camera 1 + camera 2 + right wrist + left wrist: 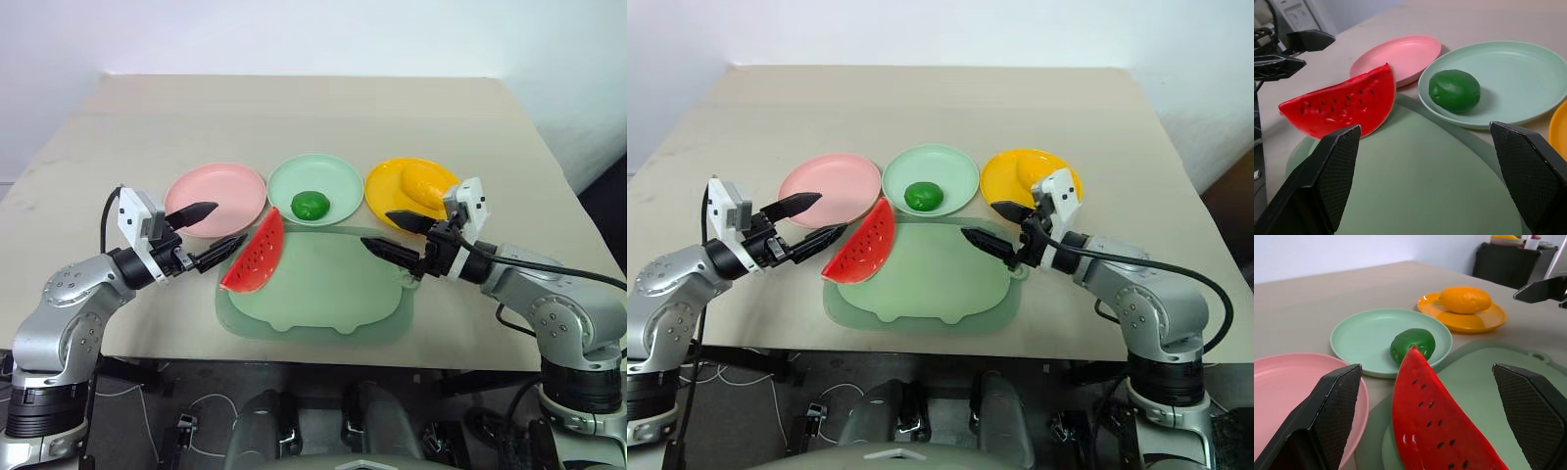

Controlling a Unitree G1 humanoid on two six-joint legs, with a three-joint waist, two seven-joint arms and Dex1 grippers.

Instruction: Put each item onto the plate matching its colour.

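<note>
A beige table (294, 108) carries three round shallow plates in a row, and nearer the robot lies a translucent green tray (323, 294) with rounded corners. The left gripper (211, 231) hovers with its fingers spread apart and nothing between them, just beside the watermelon slice (257, 253), which lies straight ahead of its tips. The slice rests on the tray's left edge, its long axis running from near the gripper diagonally away toward the mint green plate (315, 188); its glossy, seeded red face is turned sideways. The pink plate (216, 198) lies bare beside that gripper. The right gripper (400, 236) also stands open and empty, above the tray's right corner. Just behind it sits the yellow plate (392, 186) with the smooth yellow fruit (423, 182). The glossy oval green fruit (311, 205) rests on the mint green plate, between the two grippers.
</note>
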